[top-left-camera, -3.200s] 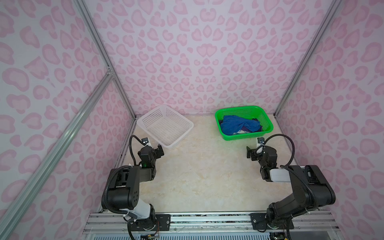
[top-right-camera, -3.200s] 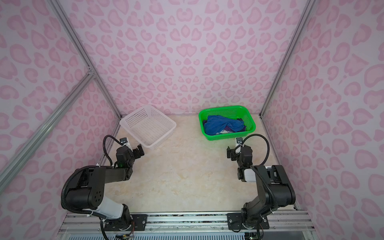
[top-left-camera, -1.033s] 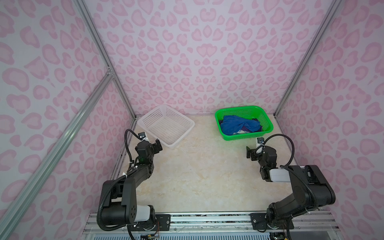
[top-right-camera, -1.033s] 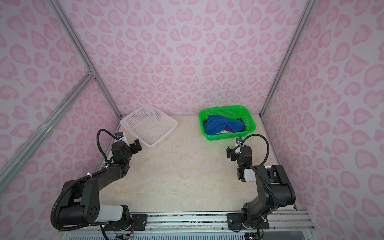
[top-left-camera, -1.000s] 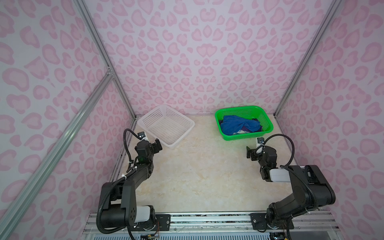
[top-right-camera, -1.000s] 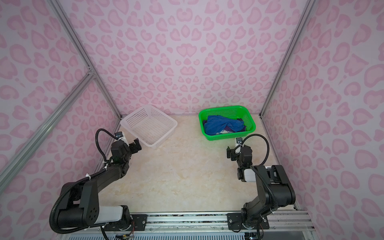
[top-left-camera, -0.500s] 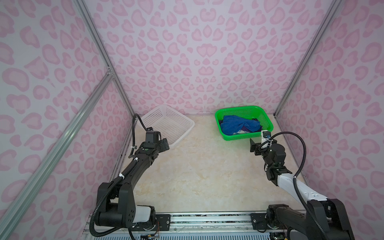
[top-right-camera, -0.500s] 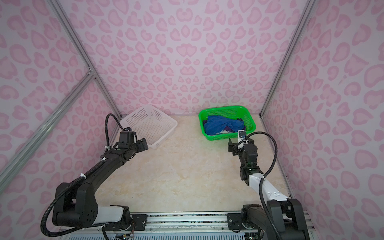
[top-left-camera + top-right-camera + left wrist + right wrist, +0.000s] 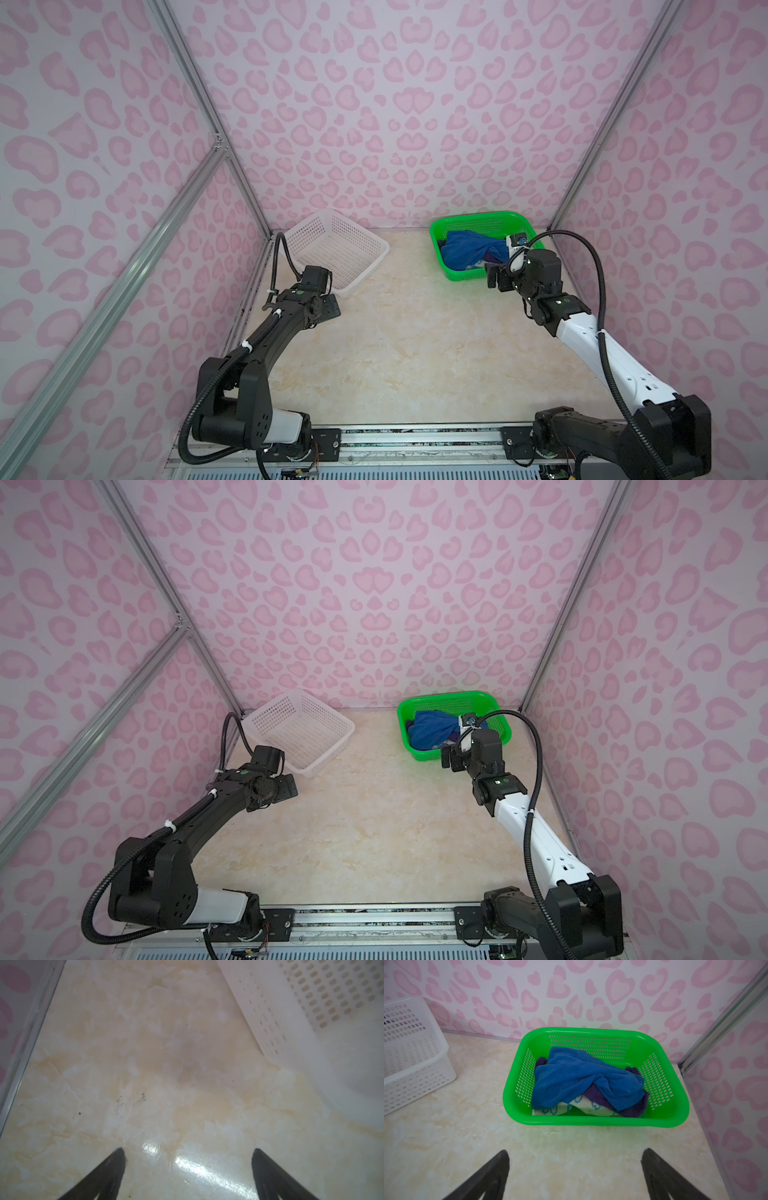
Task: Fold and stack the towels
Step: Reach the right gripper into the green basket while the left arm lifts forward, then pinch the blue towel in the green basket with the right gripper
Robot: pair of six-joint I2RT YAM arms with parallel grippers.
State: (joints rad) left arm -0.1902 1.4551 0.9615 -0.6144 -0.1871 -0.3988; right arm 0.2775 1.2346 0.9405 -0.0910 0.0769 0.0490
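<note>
Nearest the rail, both arms are stretching out over the table (image 9: 415,353). The left gripper (image 9: 188,1150) is hovering with its jaws spread wide and empty, just beside the white basket (image 9: 311,997). The right gripper (image 9: 576,1151) is gaping just as wide, holding nothing, and facing the green basket (image 9: 591,1123) from short of its near rim.

Farther back, all three towels are lying crumpled inside that green basket. The blue towel (image 9: 581,1076) is sitting on top, the purple towel (image 9: 633,1110) is poking out beneath it, and the patterned towel (image 9: 583,1106) is showing at the near wall.

With the cloths tangled, a pinch on the blue one is likely to drag a second towel out. A low reach is risking a catch on the rim, shoving or tipping the light basket.

The blue cloth is hiding most of the other two, and no towel's corners are showing clearly. In both top views the right wrist is covering part of the green basket.
</note>
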